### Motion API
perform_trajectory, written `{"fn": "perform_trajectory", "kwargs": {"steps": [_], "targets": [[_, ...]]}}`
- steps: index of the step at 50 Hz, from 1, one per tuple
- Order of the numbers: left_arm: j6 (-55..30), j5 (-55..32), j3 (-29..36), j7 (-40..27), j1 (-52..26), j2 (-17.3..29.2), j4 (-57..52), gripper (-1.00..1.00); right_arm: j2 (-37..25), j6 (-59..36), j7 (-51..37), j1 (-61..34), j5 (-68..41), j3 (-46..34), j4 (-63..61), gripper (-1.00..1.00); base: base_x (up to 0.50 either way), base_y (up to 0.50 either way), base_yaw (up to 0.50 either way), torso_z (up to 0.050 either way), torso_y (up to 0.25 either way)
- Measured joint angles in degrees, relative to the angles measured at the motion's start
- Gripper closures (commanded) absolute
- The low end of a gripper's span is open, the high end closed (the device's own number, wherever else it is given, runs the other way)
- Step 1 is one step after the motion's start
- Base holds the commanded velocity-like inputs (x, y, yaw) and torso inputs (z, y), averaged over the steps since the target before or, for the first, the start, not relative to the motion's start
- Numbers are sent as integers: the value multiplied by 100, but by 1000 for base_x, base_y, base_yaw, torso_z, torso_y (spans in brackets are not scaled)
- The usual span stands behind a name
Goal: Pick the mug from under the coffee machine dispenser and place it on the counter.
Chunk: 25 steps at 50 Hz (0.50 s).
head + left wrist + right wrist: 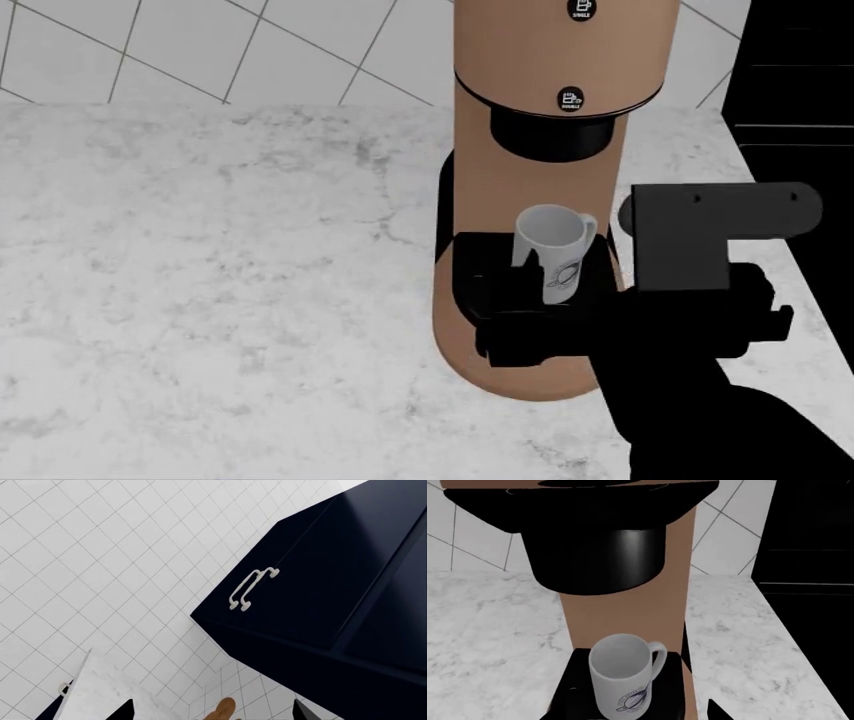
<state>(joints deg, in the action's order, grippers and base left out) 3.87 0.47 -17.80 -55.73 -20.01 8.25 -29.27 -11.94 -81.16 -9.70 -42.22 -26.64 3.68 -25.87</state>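
Note:
The white-grey mug [551, 236] [620, 672] stands upright on the black drip tray [570, 690] of the tan coffee machine [534, 190], right under the black dispenser spout [554, 132] [597, 562]. Its handle points right and its dark swirl emblem faces me. My right gripper [545, 312] [634, 715] is open, at the front of the tray, with a fingertip on either side of the mug's lower part and a gap to each. My left gripper [213, 713] is open and empty, aimed up at the tiled wall; it does not show in the head view.
The white marble counter [200, 260] [480, 630] spreads to the left of the machine and in front of it. A black appliance front [801, 90] [807, 540] stands close on the right. A dark blue wall cabinet [333, 590] with a pale handle [252, 587] hangs above.

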Motion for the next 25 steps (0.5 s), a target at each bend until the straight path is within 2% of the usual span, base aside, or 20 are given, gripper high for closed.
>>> {"fn": "perform_trajectory", "kwargs": {"steps": [10, 25], "targets": [[2, -10, 37, -41, 7, 43, 13, -100, -391, -383, -274, -725, -965, -336, 830, -100, 0, 0, 0, 0, 0], [-7, -13, 85, -103, 22, 97, 7, -100, -776, 182, -75, -1204, -1184, -887, 1835, -100, 0, 0, 0, 0, 0]]}}
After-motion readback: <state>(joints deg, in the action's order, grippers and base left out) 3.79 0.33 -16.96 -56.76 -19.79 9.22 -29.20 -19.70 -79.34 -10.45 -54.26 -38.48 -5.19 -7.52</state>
